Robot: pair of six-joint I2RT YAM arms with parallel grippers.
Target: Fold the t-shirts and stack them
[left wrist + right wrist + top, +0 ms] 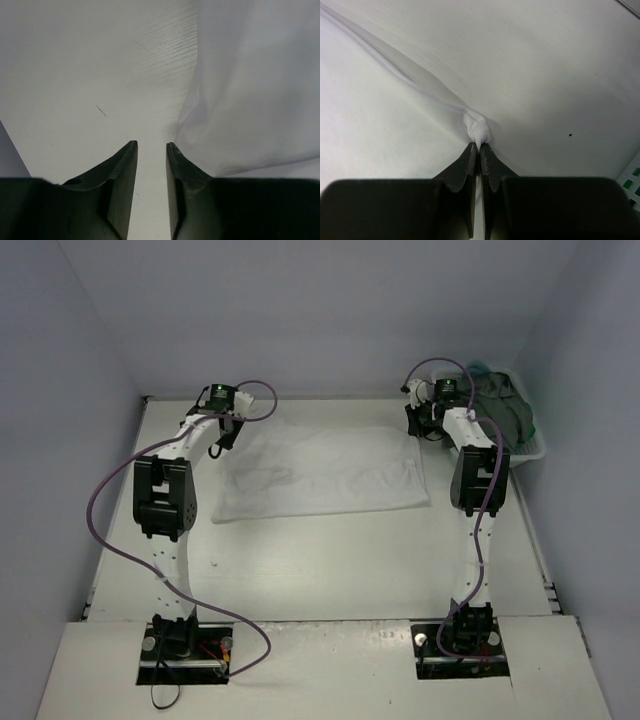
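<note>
A white t-shirt [320, 475] lies spread flat across the middle of the table. My left gripper [219, 443] hangs at its far left corner. In the left wrist view the left gripper [151, 145] stands open by a narrow gap with only bare table between the fingers. The shirt's edge [250, 100] lies just right of them. My right gripper [424, 426] is at the shirt's far right corner. That gripper [479, 145] is shut on a small bunched pinch of white cloth [479, 129]. A dark grey t-shirt [505, 412] and a bit of teal cloth [478, 367] lie in the basket.
The white lattice basket [537, 452] stands at the back right, close beside the right arm, and its corner [632, 177] shows in the right wrist view. Walls close the table at the back and both sides. Purple cables loop off both arms.
</note>
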